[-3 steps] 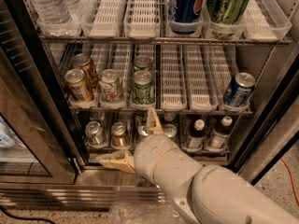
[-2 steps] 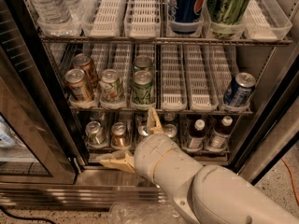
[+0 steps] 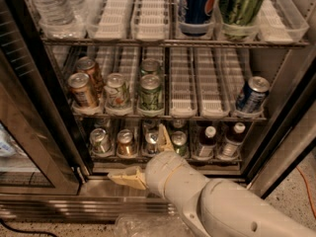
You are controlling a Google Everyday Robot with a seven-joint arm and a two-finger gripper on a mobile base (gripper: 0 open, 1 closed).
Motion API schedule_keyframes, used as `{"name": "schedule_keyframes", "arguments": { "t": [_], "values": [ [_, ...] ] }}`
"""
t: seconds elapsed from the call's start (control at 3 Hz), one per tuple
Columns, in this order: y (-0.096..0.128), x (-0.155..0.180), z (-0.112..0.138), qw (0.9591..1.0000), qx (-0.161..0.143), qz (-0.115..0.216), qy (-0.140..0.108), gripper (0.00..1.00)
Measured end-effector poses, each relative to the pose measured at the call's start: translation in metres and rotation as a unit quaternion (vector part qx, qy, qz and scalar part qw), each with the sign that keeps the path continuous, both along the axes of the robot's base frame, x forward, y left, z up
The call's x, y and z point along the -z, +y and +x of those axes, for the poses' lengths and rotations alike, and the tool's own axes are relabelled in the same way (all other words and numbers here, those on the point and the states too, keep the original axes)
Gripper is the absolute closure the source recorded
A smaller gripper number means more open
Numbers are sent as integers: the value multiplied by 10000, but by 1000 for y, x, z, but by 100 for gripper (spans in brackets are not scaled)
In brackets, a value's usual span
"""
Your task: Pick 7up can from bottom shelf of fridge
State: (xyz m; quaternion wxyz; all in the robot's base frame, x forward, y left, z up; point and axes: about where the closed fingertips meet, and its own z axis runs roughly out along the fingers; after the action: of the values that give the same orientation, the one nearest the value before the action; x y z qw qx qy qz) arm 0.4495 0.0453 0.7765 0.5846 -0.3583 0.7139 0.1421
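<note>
Silvery-green aluminium 7up can (image 3: 99, 140) upright, left end of white slotted bottom shelf (image 3: 217, 158); tan two-finger gripper (image 3: 137, 152) spread wide before it.

The one camera sits high, above and behind the robot's arm (image 3: 232, 211). It looks steeply down and forward into the open fridge (image 3: 49, 90) from close range. The fridge's interior fills most of the frame. The top rack (image 3: 153, 14) is cut by the upper edge, and the bottom shelf (image 3: 217, 158) lies just below centre. Speckled floor (image 3: 296, 196) shows at lower right. The gripper (image 3: 137, 152), fingers spread apart, sits low and left of centre, in front of that shelf.
</note>
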Motion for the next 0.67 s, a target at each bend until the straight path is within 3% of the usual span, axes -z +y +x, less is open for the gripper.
{"name": "schedule_keyframes", "arguments": {
  "t": [0.33, 0.67],
  "values": [
    [-1, 31, -2, 9996, 167, -122, -182, 0],
    [7, 46, 4, 9969, 218, -208, -731, 0]
  ]
}}
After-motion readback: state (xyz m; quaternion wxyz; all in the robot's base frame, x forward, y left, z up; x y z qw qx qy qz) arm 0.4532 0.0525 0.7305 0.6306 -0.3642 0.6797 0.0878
